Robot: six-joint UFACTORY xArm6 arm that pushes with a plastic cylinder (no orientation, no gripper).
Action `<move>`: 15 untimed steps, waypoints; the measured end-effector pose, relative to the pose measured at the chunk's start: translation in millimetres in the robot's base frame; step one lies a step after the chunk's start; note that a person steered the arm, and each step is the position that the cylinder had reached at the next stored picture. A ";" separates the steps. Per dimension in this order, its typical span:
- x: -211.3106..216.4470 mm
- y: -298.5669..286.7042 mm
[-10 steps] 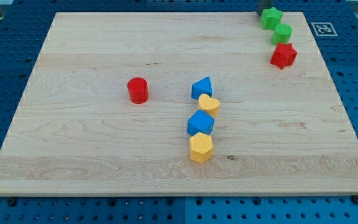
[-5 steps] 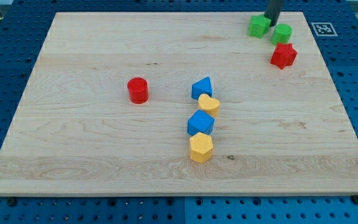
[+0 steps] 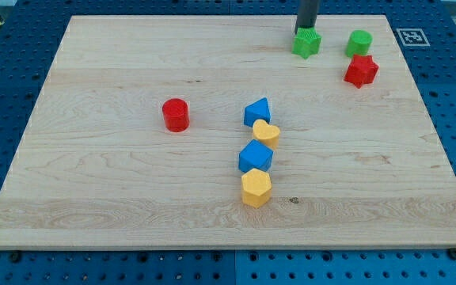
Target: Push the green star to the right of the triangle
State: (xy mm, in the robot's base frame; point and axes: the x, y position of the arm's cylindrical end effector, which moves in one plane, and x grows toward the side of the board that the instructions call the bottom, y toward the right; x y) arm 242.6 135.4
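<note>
**Green star near the table's top edge, tip right behind it**

Your green star [image 3: 306, 43] sits close to the top edge of the table [image 3: 117, 182], right of centre. It's a squat, roughly even shape, so you can't pick out a long axis, and which way its points face is too small to tell. My tip [image 3: 305, 29] is touching the star's top side, the dark rod rising straight out of the view's top. There is no gripper on this arm, just the rod, so nothing to be open or closed.

Off to the star's right, apart from it, you've got a green cylinder [image 3: 359, 42], and just below that, nearly touching it, a red star [image 3: 361, 70].

Now look down toward the middle: the blue triangle [image 3: 257, 111] is well below and left of the green star. Touching its lower side is a yellow heart [image 3: 266, 132], then a blue cube-like block [image 3: 255, 156], then a yellow hexagon [image 3: 256, 188], all four stacked in a short column running down the view.

Left of that column, standing alone, is a red cylinder [image 3: 176, 115].
</note>
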 end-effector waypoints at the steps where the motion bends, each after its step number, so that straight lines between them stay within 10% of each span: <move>1: 5.9 0.0; 7: 172.3 42.9; 15: 129.7 -21.3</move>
State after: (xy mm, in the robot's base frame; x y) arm 372.3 114.2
